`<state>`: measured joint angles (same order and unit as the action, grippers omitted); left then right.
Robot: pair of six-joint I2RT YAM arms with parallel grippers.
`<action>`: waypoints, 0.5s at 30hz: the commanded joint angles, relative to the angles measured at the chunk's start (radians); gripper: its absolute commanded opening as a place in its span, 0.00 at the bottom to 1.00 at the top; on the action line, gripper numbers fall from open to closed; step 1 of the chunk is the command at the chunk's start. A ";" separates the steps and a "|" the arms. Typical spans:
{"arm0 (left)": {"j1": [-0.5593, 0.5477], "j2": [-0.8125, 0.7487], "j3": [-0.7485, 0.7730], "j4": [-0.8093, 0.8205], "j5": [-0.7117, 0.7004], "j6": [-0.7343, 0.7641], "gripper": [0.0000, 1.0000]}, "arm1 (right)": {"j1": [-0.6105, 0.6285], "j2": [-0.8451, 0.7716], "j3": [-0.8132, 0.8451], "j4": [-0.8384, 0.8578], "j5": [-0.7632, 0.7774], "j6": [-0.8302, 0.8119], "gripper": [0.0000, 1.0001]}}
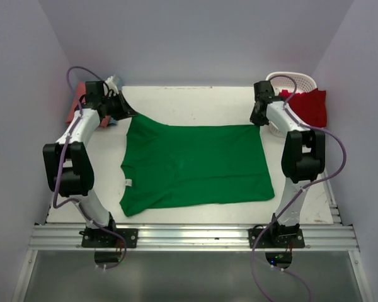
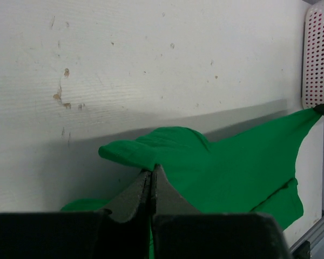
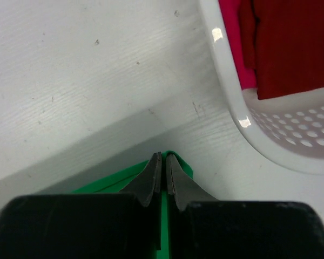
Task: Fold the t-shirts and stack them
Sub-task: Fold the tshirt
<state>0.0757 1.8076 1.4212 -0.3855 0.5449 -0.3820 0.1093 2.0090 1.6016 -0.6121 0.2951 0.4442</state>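
Green t-shirt (image 1: 195,165) lies spread flat on the table (image 1: 195,100), left of the white lattice basket (image 1: 300,80) and nearer my bases than it.

Orientation: the long axis runs left to right. The collar end, with its white tag, is away from the basket and the hem end is toward it. The whole body of cloth lies on the near side of both pincers.

Left pincer (image 2: 151,171): clenched on the far corner at the collar end, well apart from the basket. Cloth is bunched up into a soft ridge ahead of the tips.

Right pincer (image 3: 163,157): clenched on the far hem corner, just beside the basket's near-left wall. A green strip shows between the fingers.

Both arms are equally placed, one per far corner.

Judgement: the far edge sags slackly between the two grips, and the next fold carries it toward me, both pincers travelling together.

Materials: thin matte knit, limp, with shallow wrinkles. The table is white, grained and scuffed. The basket is glossy perforated plastic with a red t-shirt (image 3: 291,43) draped in it.
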 commanded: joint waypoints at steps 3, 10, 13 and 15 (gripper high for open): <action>-0.004 -0.115 -0.068 -0.032 -0.023 0.018 0.00 | -0.003 -0.125 -0.068 0.031 0.039 -0.006 0.00; -0.016 -0.235 -0.207 -0.099 -0.029 0.032 0.00 | 0.012 -0.239 -0.196 -0.005 0.042 0.004 0.00; -0.027 -0.312 -0.273 -0.136 -0.060 0.049 0.00 | 0.029 -0.305 -0.268 -0.021 0.045 0.010 0.00; -0.030 -0.385 -0.309 -0.162 -0.085 0.063 0.00 | 0.032 -0.340 -0.307 -0.024 0.056 0.010 0.00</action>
<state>0.0536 1.5459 1.1484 -0.4999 0.5007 -0.3626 0.1299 1.7641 1.3350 -0.6243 0.3069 0.4454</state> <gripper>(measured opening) 0.009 0.025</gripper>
